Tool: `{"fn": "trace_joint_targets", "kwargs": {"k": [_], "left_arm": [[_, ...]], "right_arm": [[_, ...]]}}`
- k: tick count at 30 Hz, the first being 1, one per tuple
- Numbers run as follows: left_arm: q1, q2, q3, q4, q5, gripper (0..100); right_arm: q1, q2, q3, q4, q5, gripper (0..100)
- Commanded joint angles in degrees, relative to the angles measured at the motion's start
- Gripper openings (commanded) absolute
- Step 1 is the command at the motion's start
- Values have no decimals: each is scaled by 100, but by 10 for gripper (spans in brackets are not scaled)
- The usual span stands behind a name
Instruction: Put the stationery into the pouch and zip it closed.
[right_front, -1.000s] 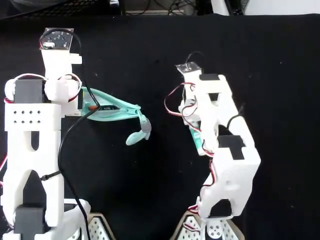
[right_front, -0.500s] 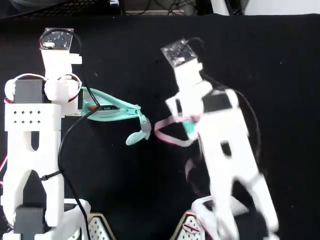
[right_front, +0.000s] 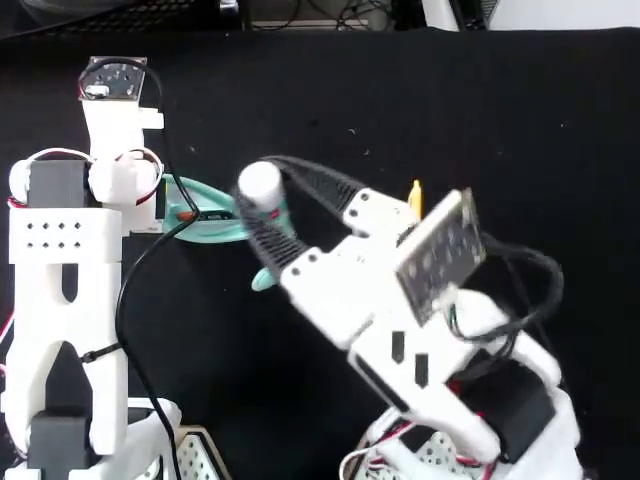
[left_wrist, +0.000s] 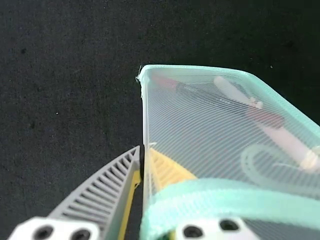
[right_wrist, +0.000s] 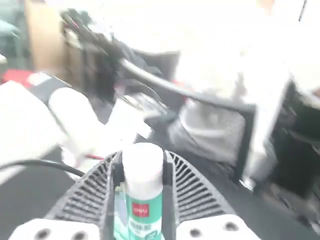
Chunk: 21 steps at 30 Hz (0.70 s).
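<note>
Right jaws are clamped on the glue stick (right_wrist: 142, 170), held up near the pouch (left_wrist: 210, 135). Left jaws pinch the pouch's edge over the black tabletop (right_front: 520, 100), with pens (left_wrist: 280, 132) inside it.

Translucent mint pouch (left_wrist: 215, 145), pens (left_wrist: 272, 127) inside, white-capped green-labelled glue stick (right_wrist: 142, 182) held aloft

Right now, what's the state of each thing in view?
Pouch: clamped at one edge, looks unzipped.
Left gripper: shut on the pouch.
Pens: inside the pouch.
Glue stick: capped, held above the pouch.
Right gripper: shut on the glue stick.
Yellow item: loose on the table, outside the pouch.
</note>
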Motion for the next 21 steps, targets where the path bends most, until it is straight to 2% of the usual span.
{"fn": "trace_joint_targets", "kwargs": {"k": [1, 5, 7, 17, 21], "left_arm": [[-13, 149, 453, -26, 79, 30], [-13, 132, 462, -9, 79, 30], [-31, 132, 462, -9, 70, 30], [-48, 123, 462, -9, 62, 30], [-48, 123, 444, -9, 62, 30]], "right_arm": [[-404, -4, 760, -1213, -62, 13], [-475, 13, 1895, -2804, -62, 12], [-466, 22, 2193, -3209, -70, 12], [-308, 40, 2440, -3235, -88, 12], [-97, 40, 3081, -3279, -70, 12]]}}
